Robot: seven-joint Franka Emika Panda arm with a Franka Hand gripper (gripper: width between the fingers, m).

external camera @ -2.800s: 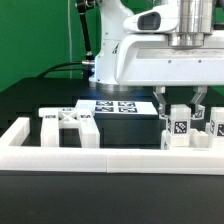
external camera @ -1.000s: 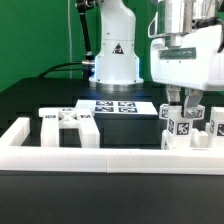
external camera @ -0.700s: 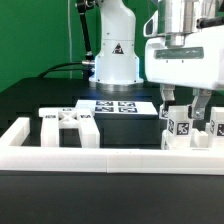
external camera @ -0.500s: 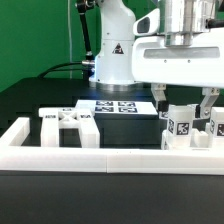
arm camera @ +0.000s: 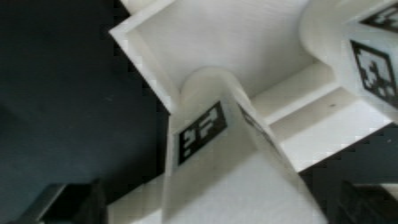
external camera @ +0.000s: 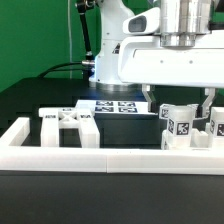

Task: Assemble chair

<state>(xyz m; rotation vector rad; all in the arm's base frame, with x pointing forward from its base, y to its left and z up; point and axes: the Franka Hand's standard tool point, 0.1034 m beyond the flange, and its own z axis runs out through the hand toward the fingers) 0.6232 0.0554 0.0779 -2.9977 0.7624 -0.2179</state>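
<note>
A blocky white chair leg (external camera: pixel 178 125) with a black-and-white tag stands upright behind the front rail, at the exterior view's right. My gripper (external camera: pixel 179 100) is open above it, one finger (external camera: pixel 151 97) on each side, both clear of the leg. In the wrist view the same tagged leg (arm camera: pixel 206 130) rises between the dark fingers (arm camera: pixel 71 200); my gripper (arm camera: pixel 214 212) does not touch it. More white chair parts (external camera: pixel 68 124) with tags lie at the exterior view's left. Another tagged part (external camera: pixel 217 124) stands at the right edge, also seen in the wrist view (arm camera: pixel 370 68).
The long white border rail (external camera: pixel 100 156) runs across the front, with a raised end (external camera: pixel 14 134) at the exterior view's left. The marker board (external camera: pixel 118 106) lies behind the parts. The robot base (external camera: pixel 108 55) stands at the back. A green wall is behind.
The fingers stood close against the tagged leg a second ago. They have spread wide apart and let it go. The leg stays upright in the same place.
</note>
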